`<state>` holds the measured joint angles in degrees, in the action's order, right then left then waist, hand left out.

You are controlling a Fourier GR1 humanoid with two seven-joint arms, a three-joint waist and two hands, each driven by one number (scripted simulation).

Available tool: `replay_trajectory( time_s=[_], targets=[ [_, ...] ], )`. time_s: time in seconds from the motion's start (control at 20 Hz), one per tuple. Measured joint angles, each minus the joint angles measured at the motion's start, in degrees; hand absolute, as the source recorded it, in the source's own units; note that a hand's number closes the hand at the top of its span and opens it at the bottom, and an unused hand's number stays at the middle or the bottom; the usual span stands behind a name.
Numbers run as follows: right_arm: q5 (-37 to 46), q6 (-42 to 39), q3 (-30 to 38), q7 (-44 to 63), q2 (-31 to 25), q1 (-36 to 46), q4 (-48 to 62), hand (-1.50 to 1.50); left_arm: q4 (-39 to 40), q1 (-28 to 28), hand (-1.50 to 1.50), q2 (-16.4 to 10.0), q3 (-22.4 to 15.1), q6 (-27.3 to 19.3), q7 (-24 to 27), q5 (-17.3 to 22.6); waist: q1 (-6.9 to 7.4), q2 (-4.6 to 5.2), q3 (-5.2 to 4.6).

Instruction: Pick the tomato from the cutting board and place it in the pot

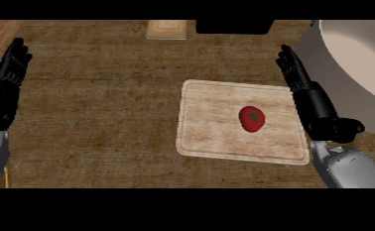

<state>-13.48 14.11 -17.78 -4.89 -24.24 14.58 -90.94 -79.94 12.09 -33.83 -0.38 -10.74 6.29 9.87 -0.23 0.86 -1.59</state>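
Red tomato (251,118), smooth and a little elongated with a dark green stem star on top, lies on the pale rectangular wooden cutting board (212,126) in the head view, right of the board's middle. No hand touches it. The board rests flat on the brown wood-grained tabletop (102,106).

The right hand (315,103) shows along the board's right edge, just beside the tomato, black, its fingers (291,66) straight and released, pointing toward the view's top. They hold nothing.

The large round grey pot (326,61) with a cream inside stands at the upper right, partly cut off by the view's edge, near the right hand's fingers.

The left hand (12,74) rests at the view's left edge, fingers up and released, well apart from the board.

At the top a black block (234,26) and a tan flat box (167,29) sit side by side.
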Motion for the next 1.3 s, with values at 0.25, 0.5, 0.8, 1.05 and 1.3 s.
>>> replay_trajectory(
  time_s=[0.25, 0.5, 0.8, 1.05, 1.3],
  targets=[
    [-4.88, -12.76, 1.55, -4.02, -1.73, 7.7, 6.84, 1.5, -0.59, 1.9, 0.0, 4.05, -0.3, -0.09, -2.07, 2.7, 2.29, 0.18, 1.29],
    [1.46, -20.58, 0.16, -14.24, -6.78, 13.13, 14.94, -1.5, -1.7, 3.77, 0.0, 9.31, -2.34, -0.62, -5.77, 5.63, 4.31, 0.78, 1.59],
    [1.2, -32.35, 2.67, -33.94, -7.8, 16.9, 29.75, -1.5, -4.03, 4.71, 0.0, 11.47, -3.22, -2.1, -10.1, 6.73, 4.54, 0.67, 1.9],
    [4.99, -38.01, 1.84, -40.88, -11.42, 21.94, 38.22, -1.5, -6.25, 3.13, 0.0, 12.24, -3.64, -3.68, -11.86, 5.98, 3.75, 0.12, 1.79],
    [11.84, -40.95, -4.61, -38.19, -15.38, 27.66, 38.04, -1.5, -6.84, 3.0, 0.0, 12.99, -4.13, -5.08, -13.03, 4.96, 3.07, -0.23, 1.68]
  ],
)
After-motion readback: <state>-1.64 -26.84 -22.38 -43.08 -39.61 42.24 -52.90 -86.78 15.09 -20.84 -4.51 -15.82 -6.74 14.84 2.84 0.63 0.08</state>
